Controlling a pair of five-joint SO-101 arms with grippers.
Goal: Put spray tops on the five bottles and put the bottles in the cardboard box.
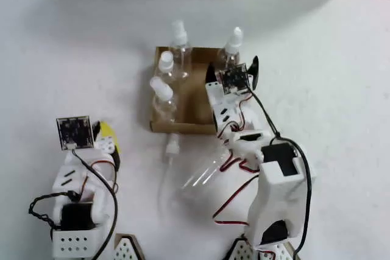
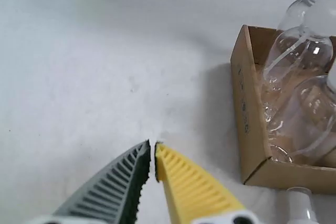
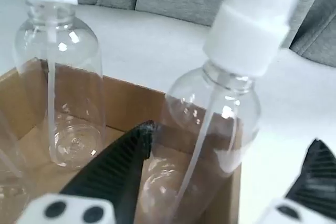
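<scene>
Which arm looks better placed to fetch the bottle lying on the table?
Probably left. The left gripper is shut, holds nothing and sits near the lying bottle; the right gripper stands open astride an upright bottle in the cardboard box.

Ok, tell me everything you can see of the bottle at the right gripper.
The bottle is clear plastic, empty, with a white spray top on and a thin tube down inside. It stands upright in a far corner of the box, between the right gripper's open fingers; contact can't be judged.
</scene>
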